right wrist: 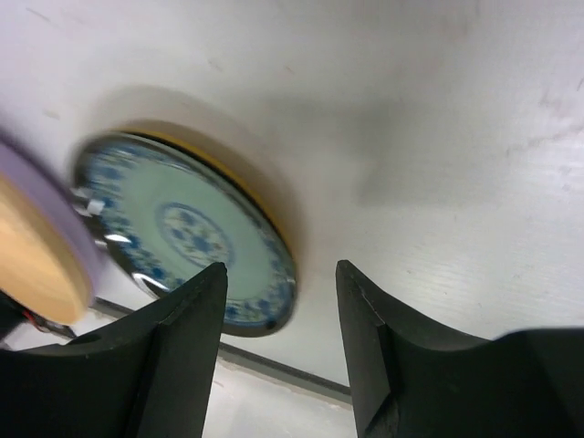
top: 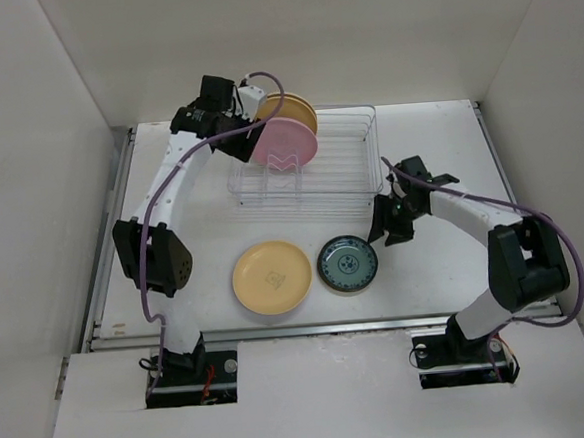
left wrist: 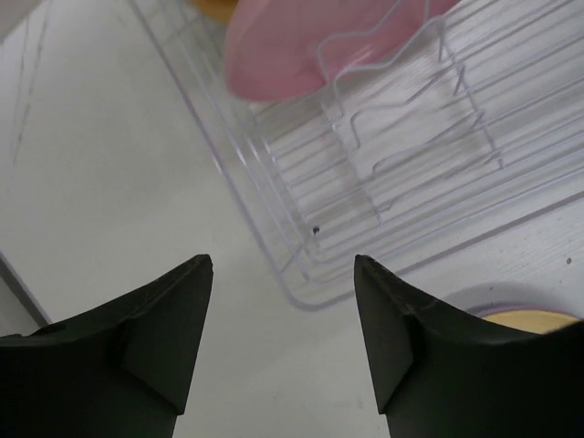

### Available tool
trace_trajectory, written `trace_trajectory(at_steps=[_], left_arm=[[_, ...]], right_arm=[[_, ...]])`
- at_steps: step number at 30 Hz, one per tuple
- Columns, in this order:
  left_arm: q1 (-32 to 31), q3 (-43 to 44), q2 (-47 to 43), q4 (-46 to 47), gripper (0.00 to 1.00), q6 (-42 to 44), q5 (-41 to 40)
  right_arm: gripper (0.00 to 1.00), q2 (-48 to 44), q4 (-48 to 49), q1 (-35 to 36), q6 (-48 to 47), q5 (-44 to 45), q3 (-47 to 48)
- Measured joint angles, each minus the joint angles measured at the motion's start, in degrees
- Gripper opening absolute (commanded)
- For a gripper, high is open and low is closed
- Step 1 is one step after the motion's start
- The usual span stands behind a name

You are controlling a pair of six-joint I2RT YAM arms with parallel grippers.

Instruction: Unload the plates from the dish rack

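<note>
The wire dish rack (top: 338,156) stands at the back centre. A pink plate (top: 287,144) and a yellow-tan plate (top: 299,110) stand upright at its left end. My left gripper (top: 234,133) is open and empty, just left of the pink plate. In the left wrist view (left wrist: 283,269) it hovers over the rack's near corner (left wrist: 301,283), with the pink plate (left wrist: 301,46) beyond. A cream-yellow plate (top: 272,277) and a dark teal patterned plate (top: 347,263) lie flat at the table front. My right gripper (top: 388,227) is open and empty, just right of the teal plate (right wrist: 182,237).
The cream-yellow plate rests on a lavender one, whose rim (right wrist: 55,219) shows in the right wrist view. An amber edge (right wrist: 246,187) shows under the teal plate. White walls enclose the table on three sides. The table's front edge (top: 320,327) runs just below the flat plates.
</note>
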Motion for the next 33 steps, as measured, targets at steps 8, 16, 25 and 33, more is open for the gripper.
trace_trajectory(at_steps=[8,16,25,33], left_arm=[[-4.02,9.70,10.82,11.93,0.86,10.19,1.60],[-4.26,12.87,21.62,18.45,0.44,13.46,-0.68],[-3.34,11.85,21.49,21.00,0.00,16.46,-2.45],[-3.58,11.32,18.64,21.33,0.00,14.27,-4.17]], right_arm=[[0.57,-6.43,1.22,0.04,-1.55,0.98,11.89],[0.57,-8.76,0.66,0.04,-3.76,0.92,12.17],[0.57,-8.76,0.44,0.22,-4.57,-0.17,12.17],[0.57,-8.76,0.31,1.49,-4.61,-1.05,12.17]])
